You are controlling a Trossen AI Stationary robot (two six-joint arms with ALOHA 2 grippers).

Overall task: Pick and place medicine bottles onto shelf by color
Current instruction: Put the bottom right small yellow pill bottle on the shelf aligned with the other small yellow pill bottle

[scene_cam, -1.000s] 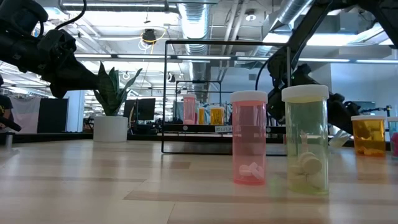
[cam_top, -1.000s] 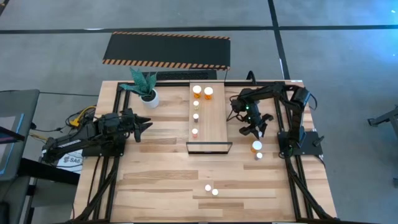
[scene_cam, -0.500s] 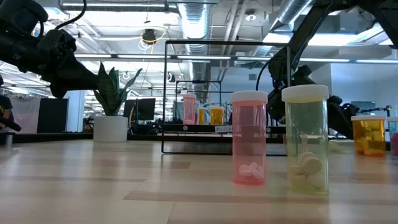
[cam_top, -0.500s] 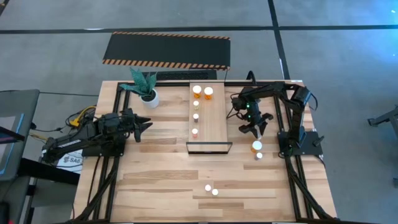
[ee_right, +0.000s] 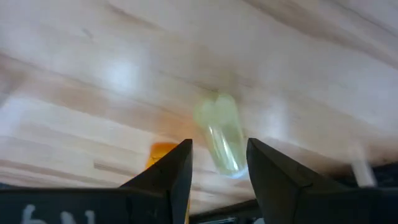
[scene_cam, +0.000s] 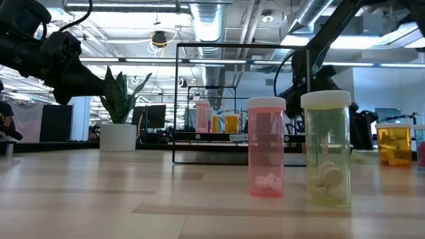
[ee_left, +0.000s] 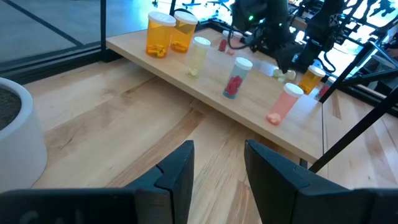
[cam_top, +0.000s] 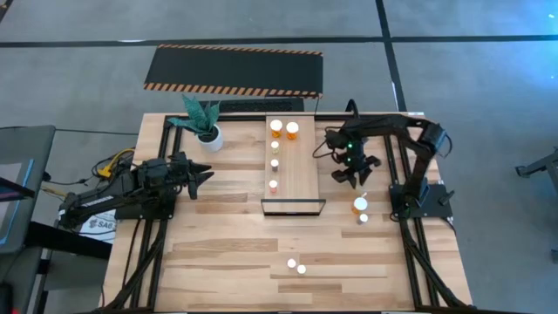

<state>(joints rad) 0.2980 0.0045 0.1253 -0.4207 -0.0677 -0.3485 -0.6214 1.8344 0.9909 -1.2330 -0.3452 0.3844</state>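
Note:
The shelf lies mid-table and carries two orange medicine bottles at its far end. In front of them stands a row of smaller bottles: yellowish, purple and pink. My right gripper hovers open just right of the shelf. A yellowish bottle lies on its side on the table below it, just beyond its fingertips. My left gripper waits open at the table's left, with nothing between its fingers.
An orange bottle and a small one stand on the table near the right arm's base. A pink bottle and a yellowish bottle stand near the front edge. A potted plant is at far left.
My right gripper has drawn back a little toward the table's far edge and tipped more steeply downward. The left arm has kept still.

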